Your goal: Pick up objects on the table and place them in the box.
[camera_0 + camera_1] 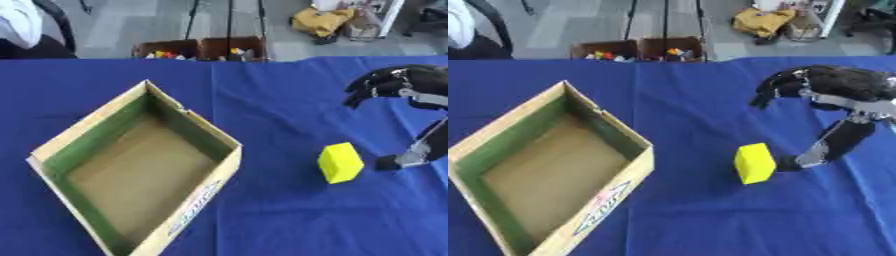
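The box [140, 165] sits open-topped and empty at the left of the blue worktop [289, 100], ready to take things. The yellow block [754, 163] stands right of it. The right hand [833, 100] arches wide open over the block's right side, holding nothing — thumb tip just beside it, fingers above and farther back, seemingly set for a grasp.

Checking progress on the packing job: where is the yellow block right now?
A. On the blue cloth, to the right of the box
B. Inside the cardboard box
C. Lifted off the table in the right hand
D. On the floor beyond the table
A: the yellow block sits on the blue cloth to the right of the box, with the right hand arched beside it, not closed on it.
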`<control>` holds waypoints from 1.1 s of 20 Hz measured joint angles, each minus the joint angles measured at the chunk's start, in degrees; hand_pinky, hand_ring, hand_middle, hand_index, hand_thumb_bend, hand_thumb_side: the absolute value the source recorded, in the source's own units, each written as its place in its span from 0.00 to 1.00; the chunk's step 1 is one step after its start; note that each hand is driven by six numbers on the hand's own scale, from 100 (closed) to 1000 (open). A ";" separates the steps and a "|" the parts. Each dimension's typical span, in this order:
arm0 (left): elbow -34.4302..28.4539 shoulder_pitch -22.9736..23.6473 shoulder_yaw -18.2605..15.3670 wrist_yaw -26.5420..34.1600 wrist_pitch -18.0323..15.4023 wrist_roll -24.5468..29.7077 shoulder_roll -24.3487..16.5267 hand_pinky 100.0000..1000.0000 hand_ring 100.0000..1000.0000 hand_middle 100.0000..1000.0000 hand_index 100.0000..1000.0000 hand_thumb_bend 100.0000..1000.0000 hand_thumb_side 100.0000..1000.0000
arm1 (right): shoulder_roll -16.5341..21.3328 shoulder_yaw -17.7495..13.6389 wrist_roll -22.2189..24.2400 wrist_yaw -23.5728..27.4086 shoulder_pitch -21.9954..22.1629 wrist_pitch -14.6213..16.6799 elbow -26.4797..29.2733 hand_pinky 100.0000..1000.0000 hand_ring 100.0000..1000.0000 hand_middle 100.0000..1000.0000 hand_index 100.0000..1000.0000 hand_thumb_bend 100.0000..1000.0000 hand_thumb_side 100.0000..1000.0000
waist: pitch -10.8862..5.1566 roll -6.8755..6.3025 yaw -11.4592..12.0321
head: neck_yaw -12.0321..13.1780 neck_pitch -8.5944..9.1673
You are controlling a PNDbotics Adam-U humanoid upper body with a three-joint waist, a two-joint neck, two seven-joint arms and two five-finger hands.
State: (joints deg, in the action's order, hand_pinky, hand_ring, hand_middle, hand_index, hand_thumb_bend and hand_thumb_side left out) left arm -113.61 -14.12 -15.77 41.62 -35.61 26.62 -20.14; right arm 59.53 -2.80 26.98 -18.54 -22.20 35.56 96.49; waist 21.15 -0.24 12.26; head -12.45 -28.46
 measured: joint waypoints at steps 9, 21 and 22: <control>0.00 -0.11 0.01 -0.01 0.13 0.24 0.49 0.66 0.71 0.87 0.95 0.00 0.95 | -0.86 -0.02 1.83 0.06 -0.48 -0.85 -1.85 0.87 0.87 0.69 0.87 0.58 0.54 | 0.01 0.00 0.55 | -0.06 0.35; 0.00 -0.51 0.01 -0.34 0.36 0.57 1.05 0.66 0.71 0.87 0.95 0.00 0.95 | -2.38 -0.36 2.52 -2.34 -0.45 -1.62 -5.12 0.89 0.90 0.72 0.87 0.59 0.51 | 0.41 0.00 1.16 | -0.34 0.31; 0.00 -0.51 0.01 -0.36 0.36 0.58 1.06 0.66 0.71 0.87 0.95 0.00 0.95 | -2.53 -0.35 2.53 -2.80 -0.48 -1.69 -5.28 0.89 0.90 0.71 0.87 0.59 0.51 | 0.42 0.00 1.13 | -0.33 0.30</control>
State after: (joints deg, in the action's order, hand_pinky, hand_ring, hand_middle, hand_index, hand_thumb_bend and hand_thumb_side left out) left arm -113.61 -14.63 -15.76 41.26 -35.25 27.20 -19.08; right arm 57.00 -3.15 29.51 -21.34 -22.68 33.87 91.21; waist 21.57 -0.24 13.40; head -12.79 -28.17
